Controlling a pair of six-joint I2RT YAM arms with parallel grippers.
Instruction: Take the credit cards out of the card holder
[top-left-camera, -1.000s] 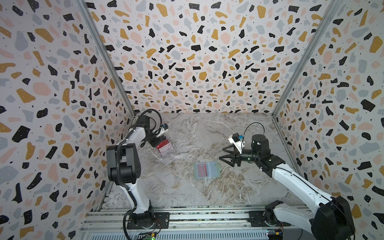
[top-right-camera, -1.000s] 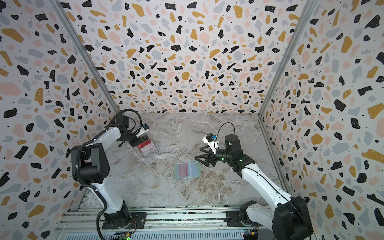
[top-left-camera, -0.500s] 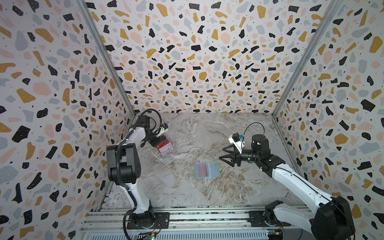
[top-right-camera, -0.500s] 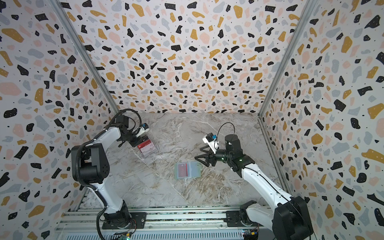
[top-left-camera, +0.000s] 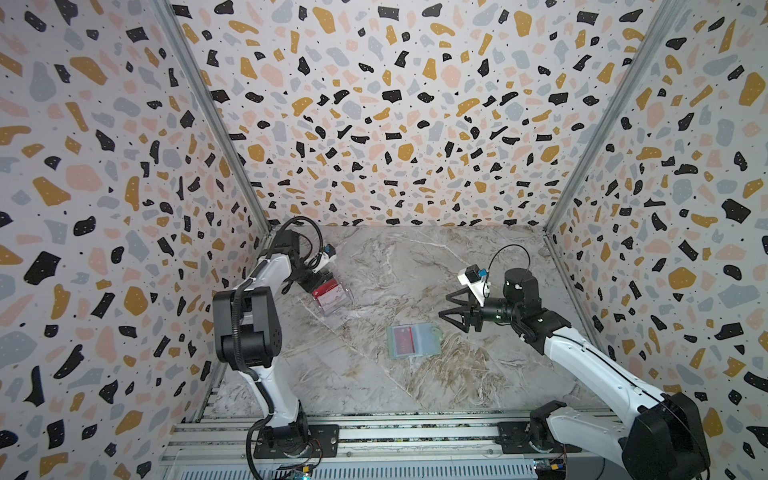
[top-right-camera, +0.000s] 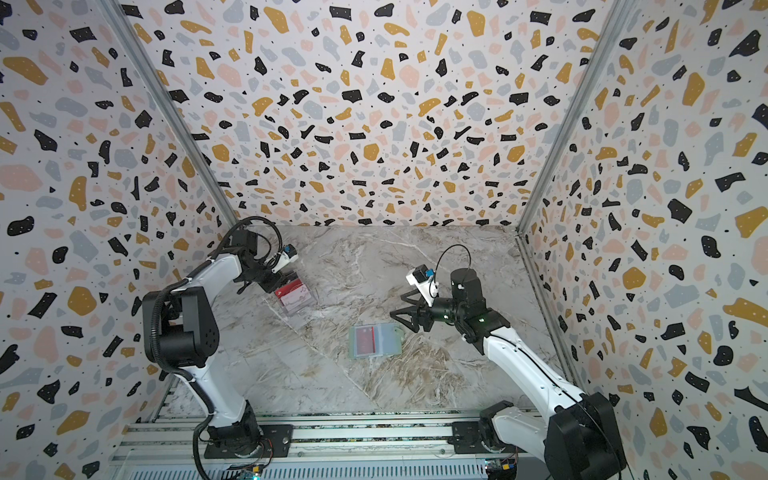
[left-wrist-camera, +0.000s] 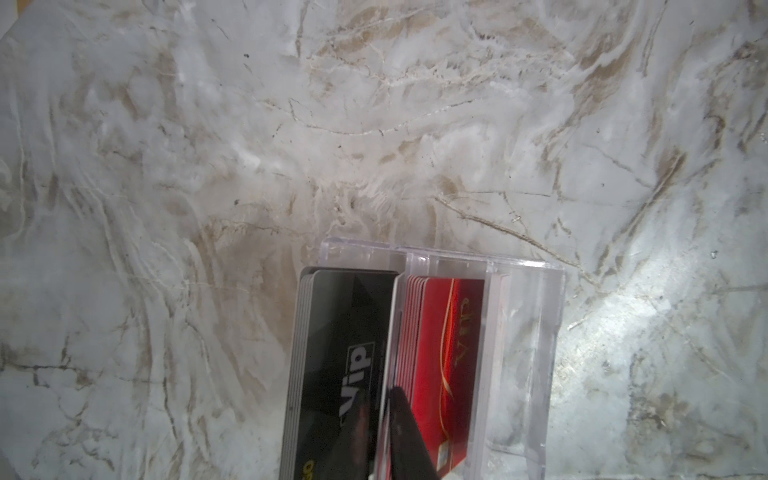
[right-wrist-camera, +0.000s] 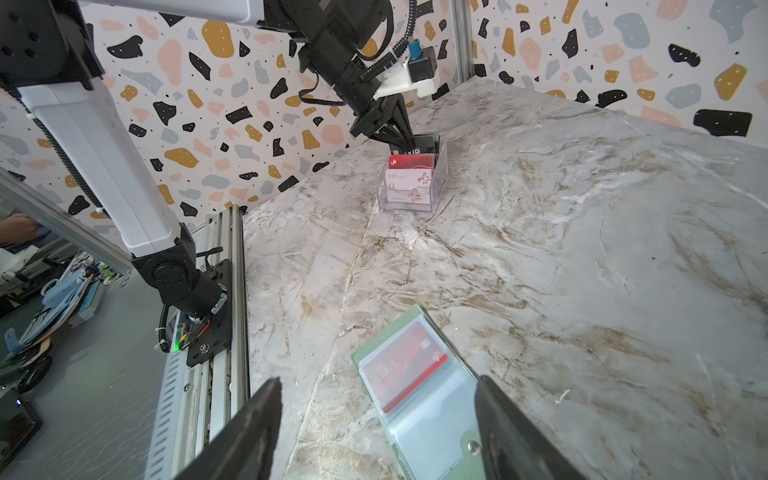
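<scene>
The card holder lies open on the marble table, mint-green with clear sleeves. A red card sits in one sleeve. My right gripper hovers just right of it, open and empty. At the back left, a clear plastic box holds upright cards: a dark grey Vip card, red ones, and a white-pink one. My left gripper reaches into the box. Its fingertips straddle the dark card's edge a slit apart, and any pinch is unclear.
Patterned walls close in the table on the left, back and right. The left arm's bulky elbow stands by the left wall. A metal rail with both arm bases runs along the front edge.
</scene>
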